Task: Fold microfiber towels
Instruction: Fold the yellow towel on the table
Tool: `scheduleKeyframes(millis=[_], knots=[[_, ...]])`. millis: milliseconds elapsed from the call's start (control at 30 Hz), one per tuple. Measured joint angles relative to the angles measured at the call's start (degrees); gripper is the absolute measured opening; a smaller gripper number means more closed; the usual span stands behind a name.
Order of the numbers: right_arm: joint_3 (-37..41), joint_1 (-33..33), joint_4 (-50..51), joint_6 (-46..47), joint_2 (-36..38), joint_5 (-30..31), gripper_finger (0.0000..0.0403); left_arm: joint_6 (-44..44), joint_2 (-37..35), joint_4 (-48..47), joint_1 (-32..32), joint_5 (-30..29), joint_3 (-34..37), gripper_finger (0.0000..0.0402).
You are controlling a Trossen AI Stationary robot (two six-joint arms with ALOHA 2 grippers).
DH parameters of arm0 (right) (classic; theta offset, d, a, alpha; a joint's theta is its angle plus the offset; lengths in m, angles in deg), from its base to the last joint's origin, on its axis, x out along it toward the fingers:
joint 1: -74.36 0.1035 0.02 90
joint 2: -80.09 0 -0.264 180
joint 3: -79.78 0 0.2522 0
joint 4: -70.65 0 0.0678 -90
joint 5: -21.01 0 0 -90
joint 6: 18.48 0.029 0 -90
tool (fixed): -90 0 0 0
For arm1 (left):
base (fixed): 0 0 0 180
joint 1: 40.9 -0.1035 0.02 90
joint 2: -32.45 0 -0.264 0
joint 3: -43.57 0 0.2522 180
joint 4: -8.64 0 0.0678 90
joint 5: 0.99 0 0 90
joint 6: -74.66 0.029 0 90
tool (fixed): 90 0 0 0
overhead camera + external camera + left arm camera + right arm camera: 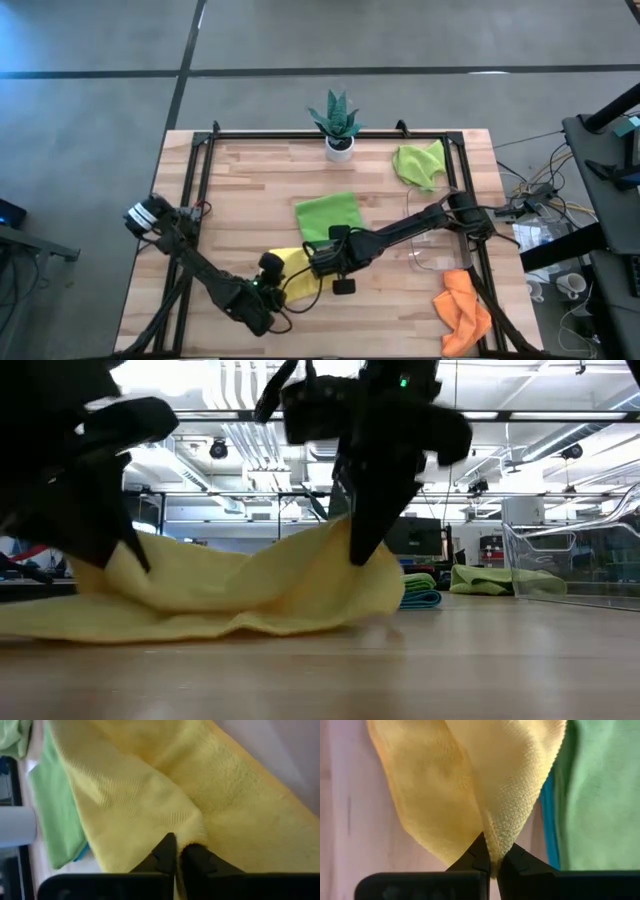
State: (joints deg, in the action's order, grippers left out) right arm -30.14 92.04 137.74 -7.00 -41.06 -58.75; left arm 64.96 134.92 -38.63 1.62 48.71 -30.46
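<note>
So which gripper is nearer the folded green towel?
Right. The right gripper holds the yellow towel just below the folded green towel; the left gripper grips it farther toward the table's front.

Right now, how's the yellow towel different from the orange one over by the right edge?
The yellow towel is pinched by both grippers, left gripper and right gripper, and partly lifted off the table; the orange towel lies untouched. The yellow towel sits near the front centre, while the orange towel is bunched in a crumpled heap at the front right corner. Both are unfolded soft cloths.
</note>
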Motion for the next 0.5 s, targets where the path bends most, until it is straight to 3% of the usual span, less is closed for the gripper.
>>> scheduleKeyframes(millis=[267,500], knots=[[-0.1,1.7,2.4,-1.0,6.3,-0.1,0.0009,-8.0,-15.9,-2.7,1.0,-0.4,-2.8,0.0000],[-0.2,7.9,5.2,-0.3,15.3,-6.8,0.0009,-5.6,-29.1,8.4,5.9,2.0,-4.4,0.0000]])
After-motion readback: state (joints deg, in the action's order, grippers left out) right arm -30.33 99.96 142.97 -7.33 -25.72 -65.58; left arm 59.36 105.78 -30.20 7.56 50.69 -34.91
